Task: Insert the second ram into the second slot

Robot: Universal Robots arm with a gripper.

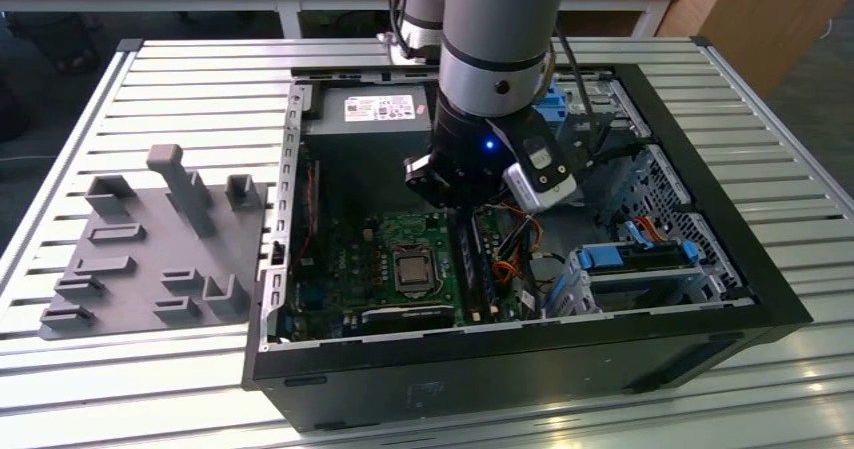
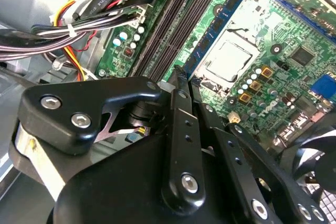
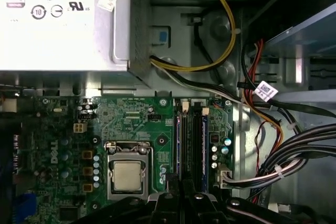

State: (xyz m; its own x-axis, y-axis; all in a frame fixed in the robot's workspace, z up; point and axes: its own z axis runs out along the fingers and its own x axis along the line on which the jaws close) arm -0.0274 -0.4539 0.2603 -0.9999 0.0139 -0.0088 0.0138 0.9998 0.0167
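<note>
The second ram (image 3: 178, 145), a thin blue stick, is held on edge above the board, not yet in a slot. In the second wrist view the second ram (image 2: 218, 24) runs away from my fingertips, with dark chips on its side. My gripper (image 2: 185, 80) has its two black fingers drawn together at the near end of that stick; my gripper (image 3: 181, 190) sits in line with it. It grips the stick. In the exterior view my gripper (image 1: 461, 214) hangs low inside the open computer case, over the slots. Another blue stick (image 3: 203, 145) stands in the outermost slot.
Bundled cables (image 3: 294, 145) crowd the side of the slots away from the socket, and the cables (image 2: 105, 19) lie close to my fingers. The power supply (image 1: 374, 109) fills the case's far end. Drive bays with blue clips (image 1: 641, 259) are at the exterior view's right, a grey fixture (image 1: 147, 249) at its left.
</note>
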